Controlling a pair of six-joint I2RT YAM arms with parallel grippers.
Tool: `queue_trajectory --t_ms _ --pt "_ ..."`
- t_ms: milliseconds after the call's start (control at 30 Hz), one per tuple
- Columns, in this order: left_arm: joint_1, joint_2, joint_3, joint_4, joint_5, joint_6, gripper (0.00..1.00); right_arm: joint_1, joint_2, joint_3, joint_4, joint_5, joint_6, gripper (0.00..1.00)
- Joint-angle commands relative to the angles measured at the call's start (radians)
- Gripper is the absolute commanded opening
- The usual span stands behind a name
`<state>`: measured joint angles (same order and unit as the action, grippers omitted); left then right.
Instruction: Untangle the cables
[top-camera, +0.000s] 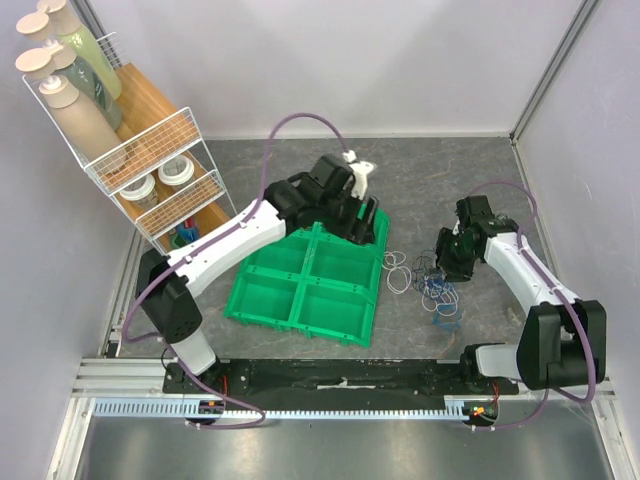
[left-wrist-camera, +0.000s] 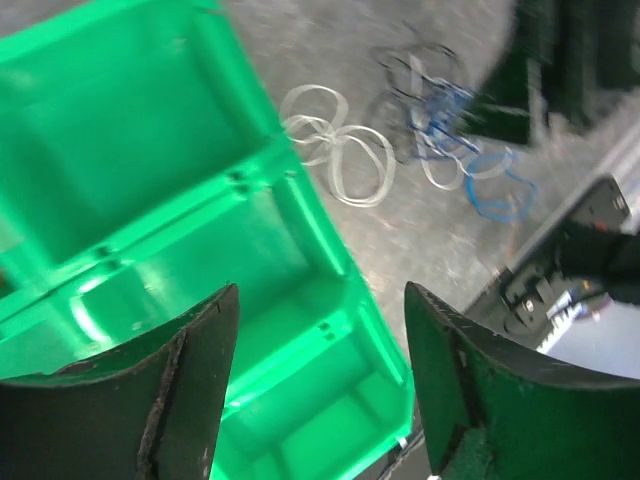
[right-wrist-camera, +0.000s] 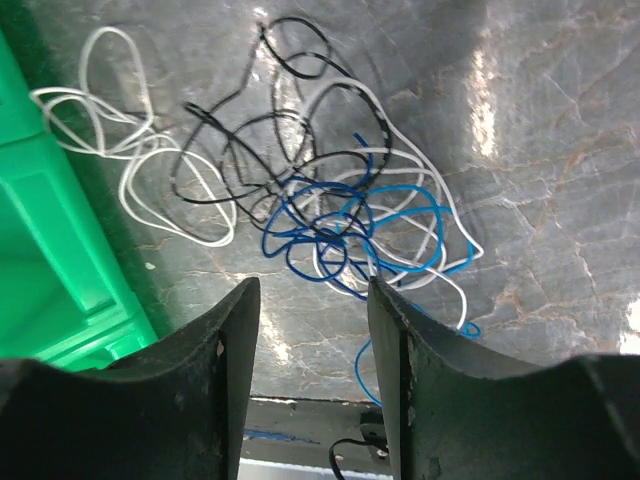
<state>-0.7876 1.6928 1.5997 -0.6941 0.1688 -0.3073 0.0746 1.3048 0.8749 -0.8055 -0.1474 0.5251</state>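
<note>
A tangle of cables (top-camera: 432, 283) lies on the grey table right of the green tray (top-camera: 270, 300). In the right wrist view black (right-wrist-camera: 215, 150), white (right-wrist-camera: 400, 160), dark blue (right-wrist-camera: 310, 215) and light blue (right-wrist-camera: 435, 225) cables knot together, with a white loop bundle (right-wrist-camera: 110, 130) beside the tray. My right gripper (right-wrist-camera: 312, 300) is open and empty, just above the back part of the tangle. My left gripper (left-wrist-camera: 318, 320) is open and empty above the tray (left-wrist-camera: 150, 150); the cables (left-wrist-camera: 440, 130) lie beyond it.
A wire rack (top-camera: 150, 170) with bottles and jars stands at the back left. The black base rail (top-camera: 340, 375) runs along the near edge. Walls close in the table at the back and right.
</note>
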Motion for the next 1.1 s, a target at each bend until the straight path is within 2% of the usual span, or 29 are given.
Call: queue_trajectory --t_ms 0,133,200,233,267,333,400,467,567,633,733,833,967,1067 --pt "-0.081 -0.018 0.009 0.039 0.138 0.138 0.75 -0.001 0.019 0.053 -0.101 0.080 0.052 0.54" --pt "-0.096 -0.030 0.000 0.067 0.205 0.146 0.76 -0.001 0.031 0.098 -0.136 0.141 0.015 0.60" --pt "-0.102 -0.025 0.011 0.055 0.206 0.145 0.71 -0.002 0.071 0.110 -0.171 0.141 -0.025 0.61" --pt "-0.105 -0.024 0.017 0.048 0.204 0.142 0.65 -0.001 0.083 0.099 -0.172 0.141 -0.037 0.62" --pt "-0.113 -0.025 0.016 0.048 0.190 0.134 0.60 -0.001 0.082 0.063 -0.155 0.137 -0.040 0.62" --pt "-0.130 -0.016 0.014 0.051 0.151 0.119 0.59 -0.001 0.070 -0.003 -0.095 0.141 -0.036 0.59" --pt "-0.148 0.007 0.060 0.006 0.092 0.077 0.59 0.001 0.065 -0.010 -0.118 0.257 -0.010 0.52" --pt "-0.157 0.025 0.106 -0.062 0.058 0.012 0.57 0.008 0.012 0.024 -0.130 0.327 -0.026 0.53" --pt "-0.160 -0.022 0.062 -0.039 0.017 -0.087 0.56 0.014 -0.070 0.087 -0.130 0.391 -0.068 0.57" --pt "-0.160 -0.057 0.025 -0.018 -0.034 -0.136 0.57 0.025 -0.082 0.120 -0.121 0.367 -0.095 0.60" --pt "-0.159 -0.096 0.016 -0.030 -0.071 -0.150 0.58 0.082 -0.070 0.159 -0.058 0.206 -0.096 0.64" --pt "-0.159 -0.143 -0.020 -0.013 -0.116 -0.139 0.58 0.157 -0.026 0.182 0.023 0.083 0.002 0.65" --pt "-0.159 -0.197 -0.101 0.042 -0.124 -0.124 0.58 0.212 0.046 0.098 0.165 -0.032 0.325 0.61" --pt "-0.160 -0.222 -0.113 0.045 -0.091 -0.119 0.58 0.283 0.089 0.078 0.244 -0.002 0.514 0.59"
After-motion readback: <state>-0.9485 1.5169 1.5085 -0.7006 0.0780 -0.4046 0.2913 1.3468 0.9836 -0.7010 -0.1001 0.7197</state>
